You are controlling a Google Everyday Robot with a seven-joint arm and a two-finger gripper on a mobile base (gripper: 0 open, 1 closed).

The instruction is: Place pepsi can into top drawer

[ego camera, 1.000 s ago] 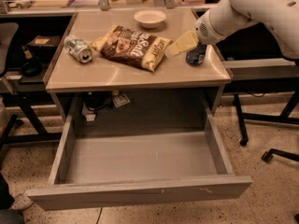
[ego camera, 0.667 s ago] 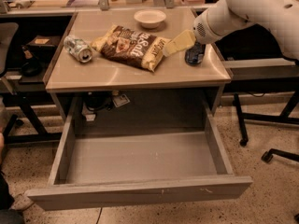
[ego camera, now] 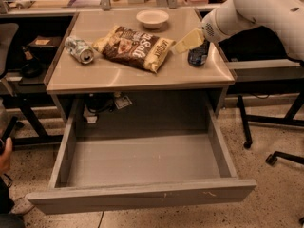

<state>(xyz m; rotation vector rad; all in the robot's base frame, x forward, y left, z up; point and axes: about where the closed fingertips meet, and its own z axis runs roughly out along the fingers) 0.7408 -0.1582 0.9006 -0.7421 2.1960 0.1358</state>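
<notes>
At far right of surface, hand stayed at top of pepsi can; barely shifted over last second. Can still upright, unlifted. Hand open, had not grasped it. Top drawer stood open, near side.

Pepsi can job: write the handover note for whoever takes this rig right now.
Pincer: at the upper side of the pepsi can; it is open, not gripping the can.
Pepsi can: upright on the table, near its right edge in the camera view, beside the chip bag.
Top drawer: pulled out wide below the tabletop; the can is not in it.
Done: drawer open, arm at the can.
Left: secure the can, lift it, bring it past the table's front edge, lower it into the drawer, release.
</notes>
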